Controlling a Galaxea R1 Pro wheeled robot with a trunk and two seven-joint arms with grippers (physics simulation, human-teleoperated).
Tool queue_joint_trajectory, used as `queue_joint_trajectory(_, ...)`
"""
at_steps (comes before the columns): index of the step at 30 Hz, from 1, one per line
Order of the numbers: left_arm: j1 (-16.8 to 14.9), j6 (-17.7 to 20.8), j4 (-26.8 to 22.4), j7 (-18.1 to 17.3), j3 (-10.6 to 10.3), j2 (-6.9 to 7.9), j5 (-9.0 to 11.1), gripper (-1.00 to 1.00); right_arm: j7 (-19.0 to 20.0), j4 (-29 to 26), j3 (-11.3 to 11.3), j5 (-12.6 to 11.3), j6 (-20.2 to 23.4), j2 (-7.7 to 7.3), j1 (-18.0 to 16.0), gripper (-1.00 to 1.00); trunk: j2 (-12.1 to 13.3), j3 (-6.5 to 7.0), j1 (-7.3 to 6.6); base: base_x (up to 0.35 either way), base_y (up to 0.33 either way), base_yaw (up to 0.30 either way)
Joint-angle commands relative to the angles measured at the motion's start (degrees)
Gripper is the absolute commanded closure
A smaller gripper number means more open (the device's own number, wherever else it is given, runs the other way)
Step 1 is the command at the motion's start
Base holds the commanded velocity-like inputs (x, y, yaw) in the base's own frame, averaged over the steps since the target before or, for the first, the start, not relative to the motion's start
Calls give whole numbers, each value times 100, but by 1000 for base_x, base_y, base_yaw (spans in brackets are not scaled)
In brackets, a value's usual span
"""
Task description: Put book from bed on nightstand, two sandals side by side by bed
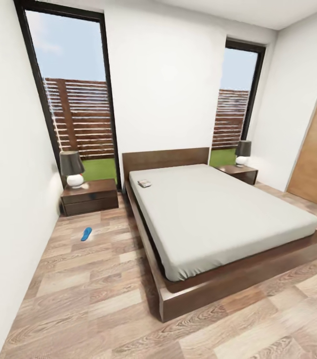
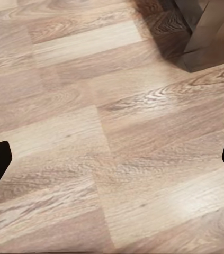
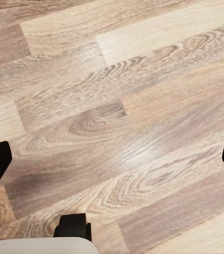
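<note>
Head view: book (image 1: pixel 144 183) lies on the bed (image 1: pixel 228 214) near the headboard, beside the nightstand (image 1: pixel 89 197); one sandal (image 1: pixel 86 234) on the floor alongside the bed. Left gripper (image 2: pixel 112 159) and right gripper (image 3: pixel 112 159) spread, empty, presumably readied for approach

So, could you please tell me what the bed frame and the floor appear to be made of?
The bed frame looks like dark brown wood with a smooth satin finish, showing faint grain. The floor looks like pale brown wood planks or laminate: visible seams, grain swirls, slight sheen.
</note>
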Motion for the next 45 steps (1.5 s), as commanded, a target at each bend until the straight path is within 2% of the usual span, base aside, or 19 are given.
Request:
queue_joint_trajectory(1,-5,-18,5,3,1,-1,1,-100,-1,2,-8,-5,-18,0,-1,-100,-3,-6,0,0,0,293)
queue_joint_trajectory(45,-5,-18,5,3,1,-1,-1,-100,3,2,-4,-7,-18,0,-1,-100,-3,-6,0,0,0,288)
